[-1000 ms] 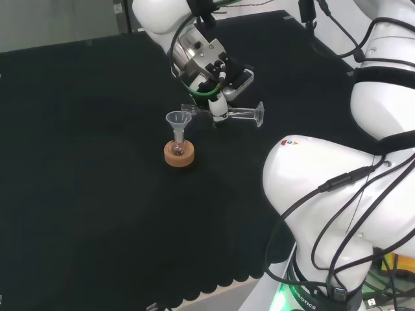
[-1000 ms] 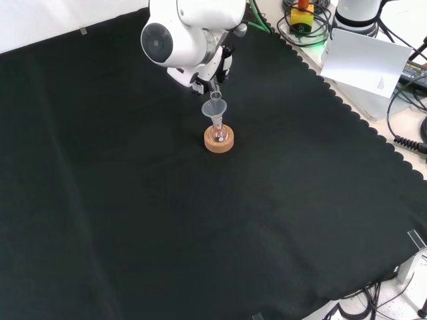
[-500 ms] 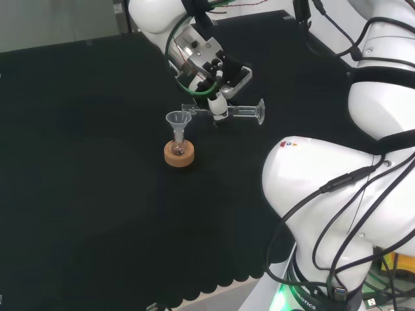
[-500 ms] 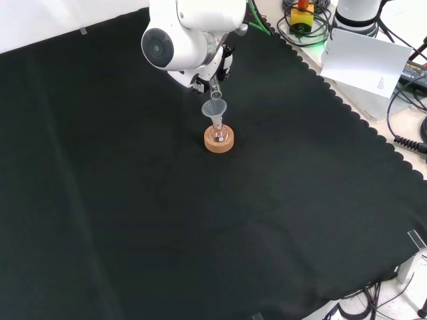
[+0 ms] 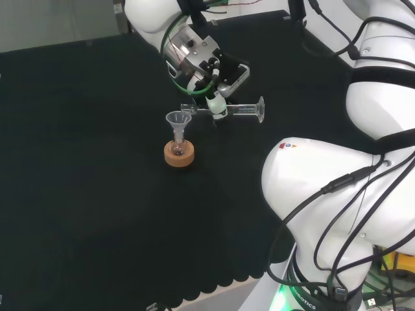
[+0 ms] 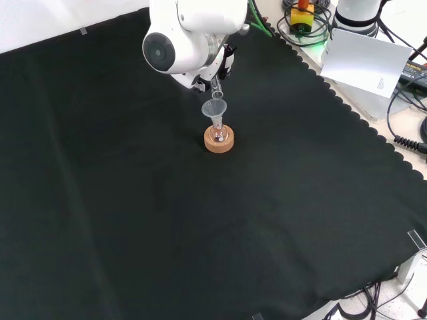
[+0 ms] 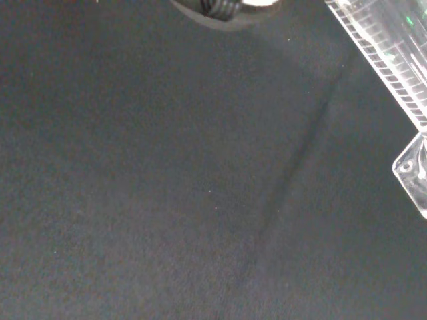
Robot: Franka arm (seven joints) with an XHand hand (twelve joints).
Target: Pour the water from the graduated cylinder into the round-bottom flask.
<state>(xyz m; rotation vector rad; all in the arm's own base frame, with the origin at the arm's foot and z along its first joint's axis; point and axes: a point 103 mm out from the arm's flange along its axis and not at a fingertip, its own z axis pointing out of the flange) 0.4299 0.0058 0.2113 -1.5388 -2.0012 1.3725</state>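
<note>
Item one: my hand [image 5: 217, 97], fingers curled round the graduated cylinder [image 5: 235, 111], which I held lying about level in the head view, its foot toward 3 o'clock and its mouth toward 9 o'clock, just above the rim of the funnel [image 5: 177, 120]. Item two: the funnel, clear, seated upright in the neck of the round-bottom flask [image 5: 178, 146]. Item three: the flask, small and clear, resting in a cork ring [image 5: 179, 155] on the table [image 5: 97, 194] under its black cloth. In the front view the cylinder's mouth [image 6: 215, 95] sat at 12 o'clock from the funnel [image 6: 215, 109], with the flask [image 6: 218, 135] and cork ring [image 6: 219, 141] below it at 6 o'clock. In the wrist view the cylinder's ribbed clear wall [image 7: 387, 50] crossed one corner above the cloth. Whether water was running I could not tell.
</note>
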